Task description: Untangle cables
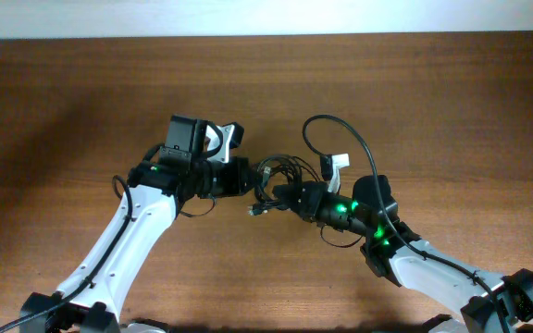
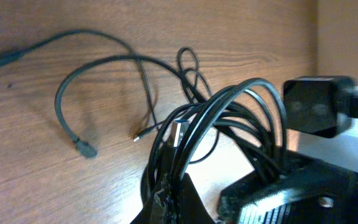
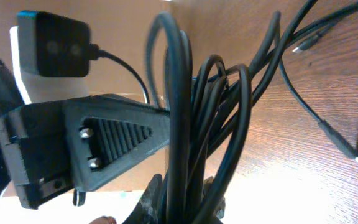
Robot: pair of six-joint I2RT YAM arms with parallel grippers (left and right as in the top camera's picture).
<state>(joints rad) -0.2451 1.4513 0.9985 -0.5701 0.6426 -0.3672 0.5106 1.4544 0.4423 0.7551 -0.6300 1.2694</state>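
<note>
Nearest your left gripper (image 2: 166,200), the cables (image 2: 229,115) run down between its fingers, and it is clamped on them. Your right gripper (image 3: 178,210) is likewise closed on the same bundle, with the cords rising from its tips in tall loops. Just past each gripper, the other one faces it close by, and the knotted clump is held between them. Farther out, two loose strands trail from the clump and hang in the air above the table (image 1: 81,102), near its middle.
</note>
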